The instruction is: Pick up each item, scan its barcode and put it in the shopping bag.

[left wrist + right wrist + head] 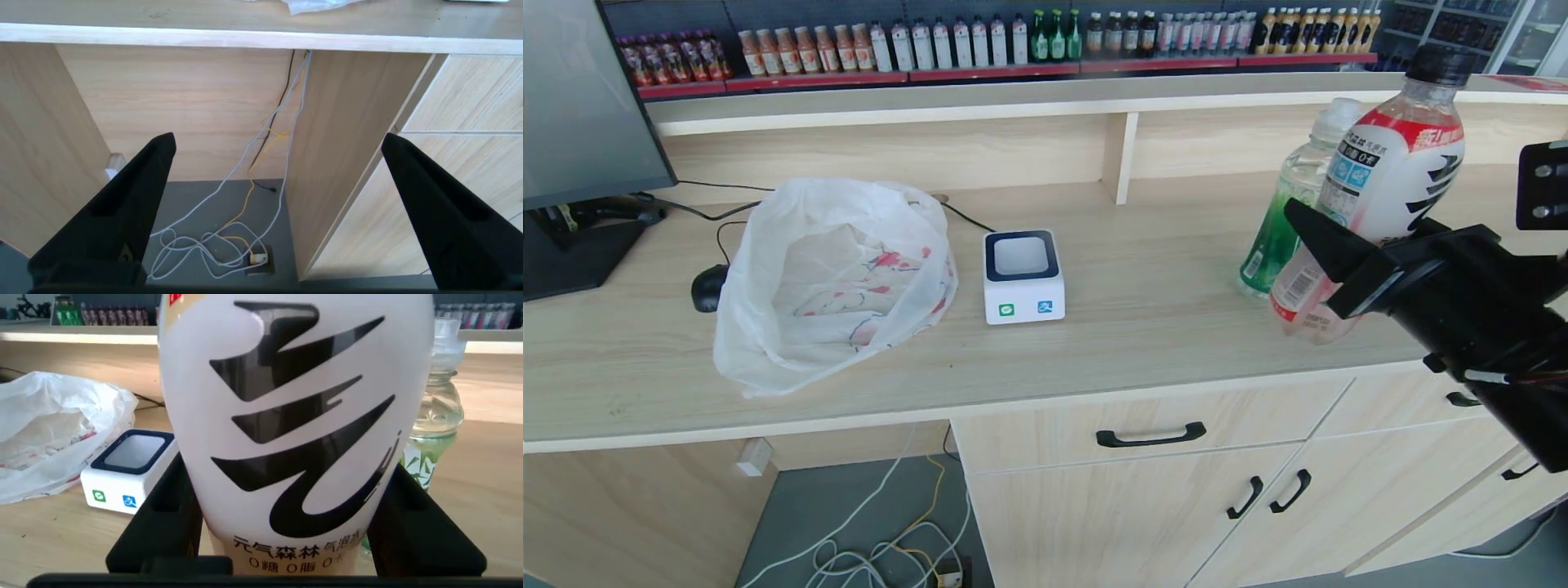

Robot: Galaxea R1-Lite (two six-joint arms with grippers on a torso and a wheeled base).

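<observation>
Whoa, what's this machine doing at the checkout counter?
A robot is playing cashier. Its right end effector is shut on a white-labelled bottle, held tilted at the right end of the counter, beside a green-labelled bottle standing there. The scanner sits mid-counter with the shopping bag open beside it; this bottle is not in the bag yet. The left end effector hangs open below the counter.

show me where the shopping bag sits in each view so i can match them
Head view: shopping bag on the counter, beside the scanner, on its left.
Left wrist view: a scrap of the bag on the counter, above the cables.
Right wrist view: the bag beside the scanner, past the held bottle.
Shared landmark: the wooden counter, under the bag in all three.
</observation>
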